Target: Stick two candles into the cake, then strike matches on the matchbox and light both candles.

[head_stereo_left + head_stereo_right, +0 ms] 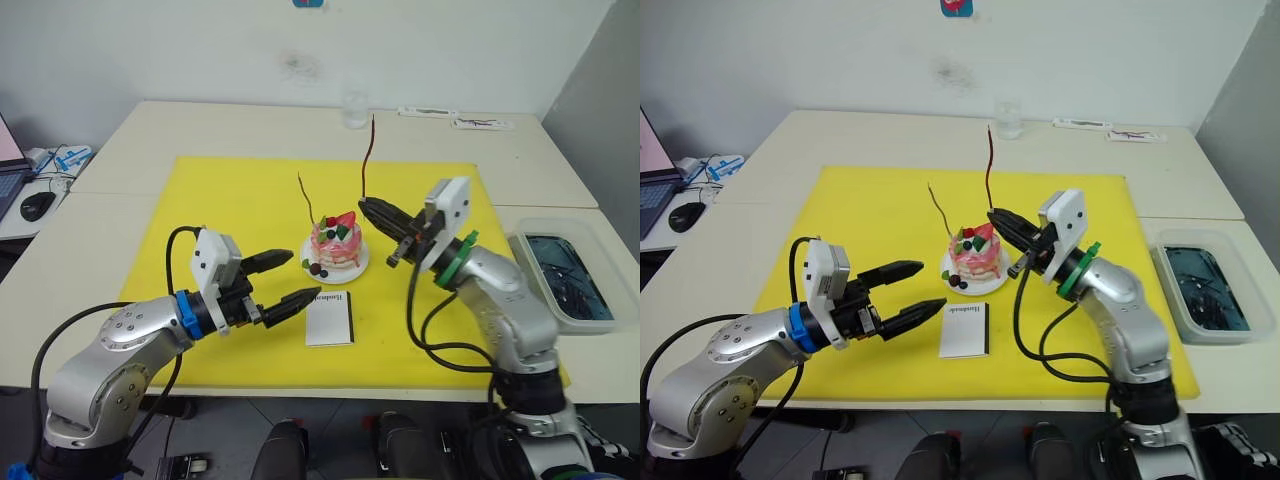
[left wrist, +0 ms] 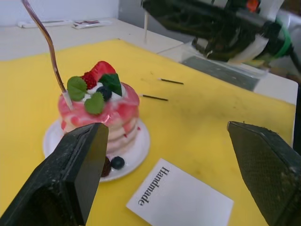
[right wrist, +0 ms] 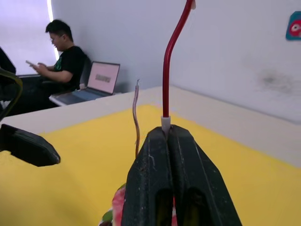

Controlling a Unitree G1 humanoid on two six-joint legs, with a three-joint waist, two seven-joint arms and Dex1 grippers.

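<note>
Fingers of the right gripper (image 1: pixel 372 207) pinch the dark red candle (image 1: pixel 369 155) upright beside the cake (image 1: pixel 336 243), white end down. Left gripper (image 1: pixel 300 279) gapes empty near the matchbox (image 1: pixel 330 319).

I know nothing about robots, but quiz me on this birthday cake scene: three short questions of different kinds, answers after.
1. True or false: the left gripper is shut on the matchbox.
2. How many candles already stand in the cake?
3. The right gripper holds: A) a match, B) the dark red candle, C) nothing.

Key: 1 false, it is open and empty. 2 one, the tan candle. 3 B.
</note>
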